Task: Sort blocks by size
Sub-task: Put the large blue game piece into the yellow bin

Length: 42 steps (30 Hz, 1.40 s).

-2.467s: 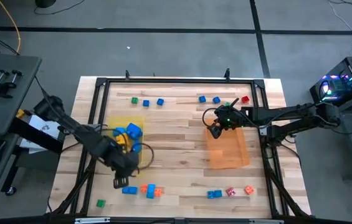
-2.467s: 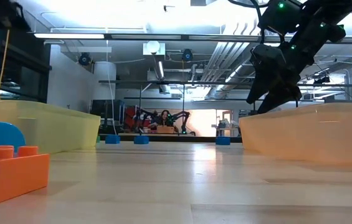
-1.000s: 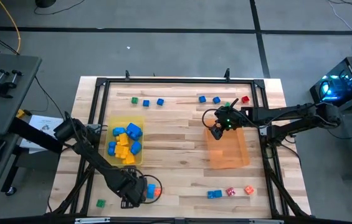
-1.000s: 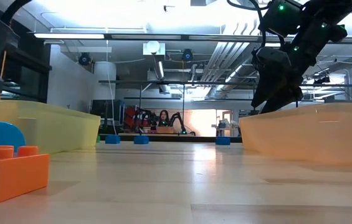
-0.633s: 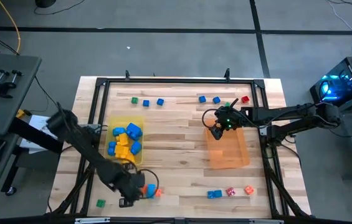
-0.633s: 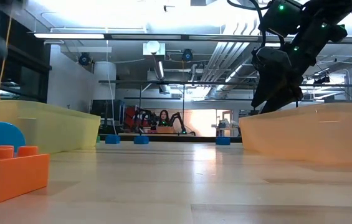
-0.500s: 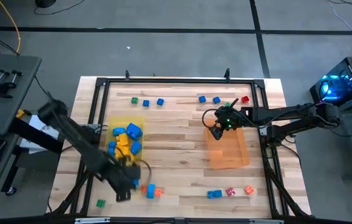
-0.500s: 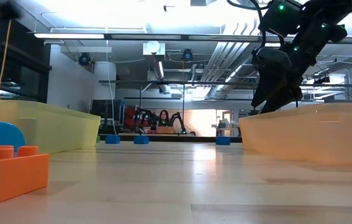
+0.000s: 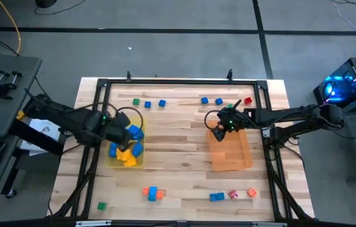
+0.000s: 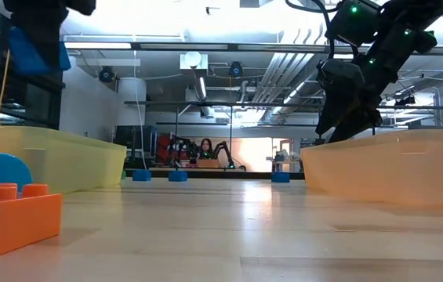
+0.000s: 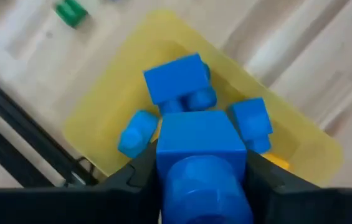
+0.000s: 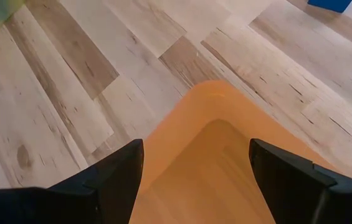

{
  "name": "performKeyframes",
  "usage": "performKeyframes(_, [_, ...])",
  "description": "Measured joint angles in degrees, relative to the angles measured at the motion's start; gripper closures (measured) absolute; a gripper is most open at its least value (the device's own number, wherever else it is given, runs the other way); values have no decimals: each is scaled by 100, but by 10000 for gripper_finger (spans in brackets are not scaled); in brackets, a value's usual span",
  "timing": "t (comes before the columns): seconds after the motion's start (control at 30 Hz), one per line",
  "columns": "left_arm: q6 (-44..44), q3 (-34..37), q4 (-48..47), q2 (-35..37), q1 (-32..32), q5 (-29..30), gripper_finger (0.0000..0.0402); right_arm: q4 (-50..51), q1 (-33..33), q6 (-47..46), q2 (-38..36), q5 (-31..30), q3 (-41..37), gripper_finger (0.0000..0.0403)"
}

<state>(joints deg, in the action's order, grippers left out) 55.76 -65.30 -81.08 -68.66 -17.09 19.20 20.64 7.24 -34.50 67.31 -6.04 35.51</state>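
Observation:
My left gripper (image 9: 125, 133) hangs over the translucent yellow tray (image 9: 141, 157) and is shut on a larger blue block (image 11: 199, 140). The block also shows high up in the low view (image 10: 37, 48). Several blue and yellow blocks (image 9: 122, 154) lie in that tray. My right gripper (image 9: 218, 127) is open and empty above the far left corner of the orange tray (image 9: 231, 154). Tiny cubes lie along the far edge (image 9: 147, 104) and the near edge (image 9: 233, 194). An orange and blue cluster (image 9: 152, 193) rests on the table near the front. My left gripper pinches the blue block by two opposite sides (image 11: 163, 152) between its two fingers (image 11: 139, 169). A round stud (image 11: 204, 186) of the block faces the wrist. The fingers point down from above. The block is lifted clear, above the yellow tray's blocks.
A black frame (image 9: 165, 81) runs around the wooden table. A green cube (image 9: 101, 205) lies at the near left corner. Bare wood (image 9: 178, 145) lies between the two trays. In the low view an orange brick (image 10: 13, 215) stands close to the camera.
My left gripper has gone from the near edge up and toward the far edge, carrying a blue block lifted clear of the table, and now hangs over the yellow tray. The orange and blue cluster has stayed at the front. My right arm has kept still.

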Motion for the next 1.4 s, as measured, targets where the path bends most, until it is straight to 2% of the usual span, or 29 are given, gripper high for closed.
performKeyframes(0.23, [100, 0, -133, -143, 416, -252, 173, -2, -1, 25, 0, -2, 0, 117])
performKeyframes(0.4, [349, 0, 298, -141, 541, -687, 136, 0, -2, 98, 0, -7, 0, 117])
performKeyframes(0.47, [540, 0, 1039, -141, 339, -726, 133, 4, -2, 94, 0, -2, 0, 117])
performKeyframes(0.6, [446, -11, 3160, -286, -374, -721, 136, 12, -2, 103, 0, 57, 0, 117])
performKeyframes(0.67, [310, -17, 3732, -575, -803, -738, 138, 26, -2, 126, 0, 62, 0, 117])
performKeyframes(0.8, [850, -4, 3687, -1489, -1388, -1340, 140, 27, -2, 228, 0, 70, 0, 117])
performKeyframes(0.93, [2144, -19, 3880, -2402, -1563, -2470, 140, 59, -2, 240, 0, 72, 0, 117])
performKeyframes(1.0, [2619, -176, 3856, -2731, -1578, -2805, 140, 62, -2, 240, 0, 72, 0, 117])
performKeyframes(1.07, [2969, -407, 3869, -2910, -1570, -2730, 140, 64, -2, 240, 0, 74, 0, 117])
performKeyframes(1.23, [3948, -911, 3865, -3092, -1457, -2056, 140, 104, -2, 283, 0, 98, 0, 117])
performKeyframes(1.4, [4615, -1153, 3372, -3408, -1455, -2057, 140, 122, -2, 501, 0, 98, 0, 117])
